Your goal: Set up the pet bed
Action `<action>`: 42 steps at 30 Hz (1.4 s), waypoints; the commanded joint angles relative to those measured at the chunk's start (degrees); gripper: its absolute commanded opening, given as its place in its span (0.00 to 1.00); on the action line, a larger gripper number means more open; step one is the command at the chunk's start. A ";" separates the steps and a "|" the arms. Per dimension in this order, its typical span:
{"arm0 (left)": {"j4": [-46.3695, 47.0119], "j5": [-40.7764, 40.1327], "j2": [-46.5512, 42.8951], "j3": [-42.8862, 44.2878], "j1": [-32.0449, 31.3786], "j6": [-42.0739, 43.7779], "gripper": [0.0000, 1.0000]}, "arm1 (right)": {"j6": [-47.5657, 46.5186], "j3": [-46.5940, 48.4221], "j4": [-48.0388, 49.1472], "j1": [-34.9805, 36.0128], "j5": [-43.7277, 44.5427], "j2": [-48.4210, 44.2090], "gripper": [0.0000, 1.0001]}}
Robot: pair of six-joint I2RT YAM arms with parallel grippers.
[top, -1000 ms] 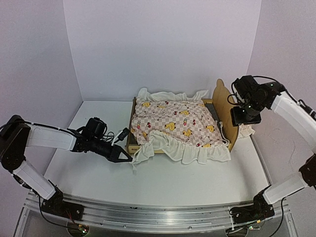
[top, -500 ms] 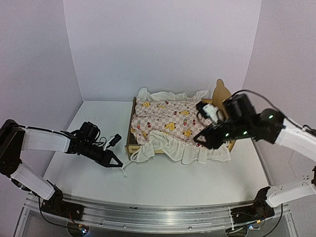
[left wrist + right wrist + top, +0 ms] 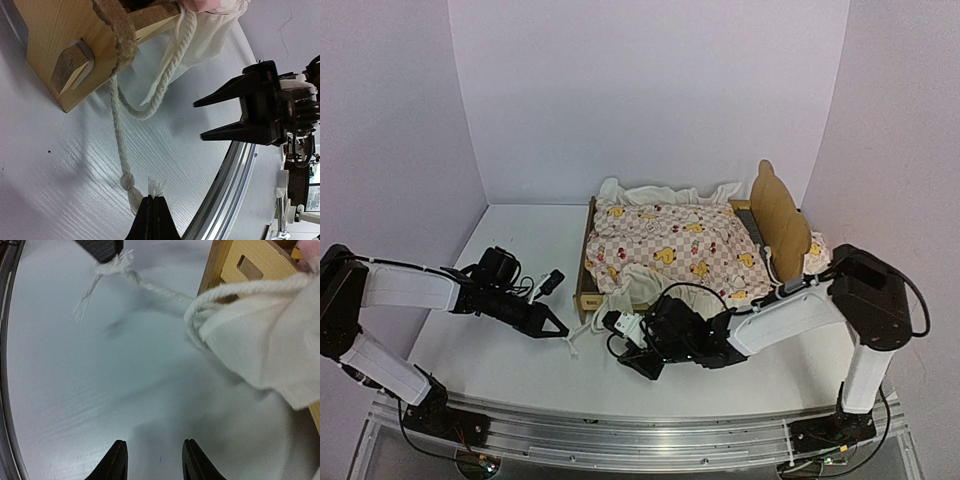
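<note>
Our left claw [image 3: 563,333] pinches the cord [image 3: 116,125] by its frayed end, at seven o'clock of the pet bed [image 3: 775,215], likely to straighten it; our right claw [image 3: 198,120] is closing, low over the table.

Pet bed [image 3: 50,40], at 11 o'clock in left wrist view, was pale bare wood, matt, grain visible. Cord [image 3: 116,125] was twisted white fibre, frayed at its end. Table [image 3: 60,165] was white, smooth, faintly glossy. Quilt [image 3: 670,240] was printed cloth. Left gripper [image 3: 152,201] looked matt black plastic.
</note>
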 commanded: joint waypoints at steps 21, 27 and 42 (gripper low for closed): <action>3.25 9.69 -2.41 2.57 0.38 -3.25 0.00 | 21.54 16.24 26.00 0.45 6.31 20.41 0.00; 2.07 13.09 -2.73 6.39 2.28 -3.52 0.00 | 32.11 13.94 38.55 0.76 -4.17 17.37 0.00; 6.38 12.48 -1.22 5.34 1.30 -4.24 0.00 | 55.15 -4.62 49.76 0.78 9.85 13.88 0.06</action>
